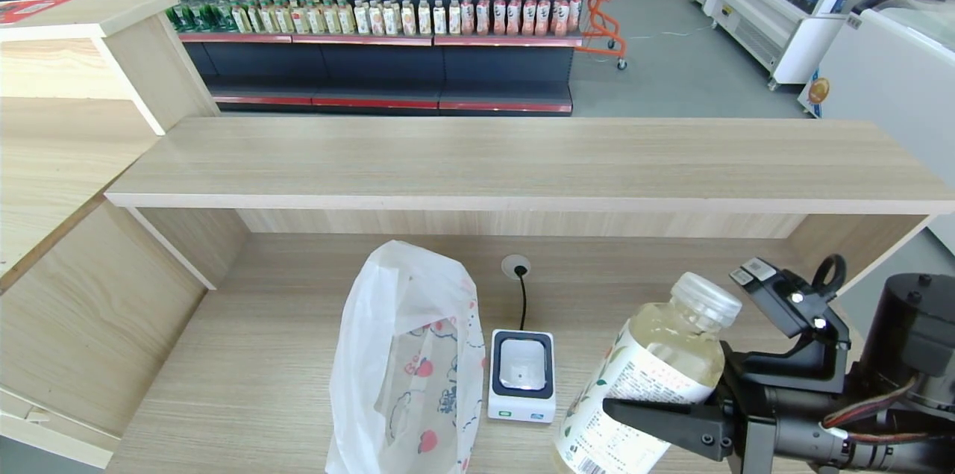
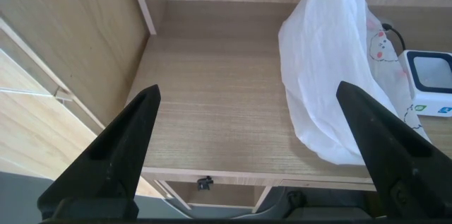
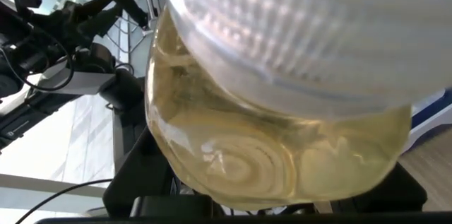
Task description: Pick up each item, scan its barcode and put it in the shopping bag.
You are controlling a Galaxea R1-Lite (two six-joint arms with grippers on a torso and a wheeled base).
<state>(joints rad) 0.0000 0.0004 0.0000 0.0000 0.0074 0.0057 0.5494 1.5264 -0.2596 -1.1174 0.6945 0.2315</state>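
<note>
One wooden counter (image 1: 246,384) carries the whole setup, with a raised ledge (image 1: 522,160) along its far side. Next in size, the white plastic shopping bag (image 1: 406,362) stands slumped near the counter's middle, mouth open, red and blue print on its side; whether anything lies inside cannot be told. Right of the bag, held off the counter, is the bottle (image 1: 649,377): pale yellow drink, white cap, tilted with the cap up and away toward the ledge, a barcode strip near its lower end. The right gripper (image 1: 660,403) is clamped around the bottle's body, one black finger lying across the label in the head view; the right wrist view sees the bottle's cap end from very close. The left gripper (image 2: 247,146) hangs over the counter's near edge close to the bag, fingers spread wide, nothing between them. The scanner (image 1: 521,375), a small white box with a dark-framed window facing up, sits just beside the bag on its right, between bag and bottle. Its black cable (image 1: 522,302) runs back to a hole in the counter. Progress, as a judgement: pick-up is done for this bottle. It is near the scanner window but not over it, so the scan looks not yet done, and bagging comes after. Whether more items wait cannot be told.
</note>
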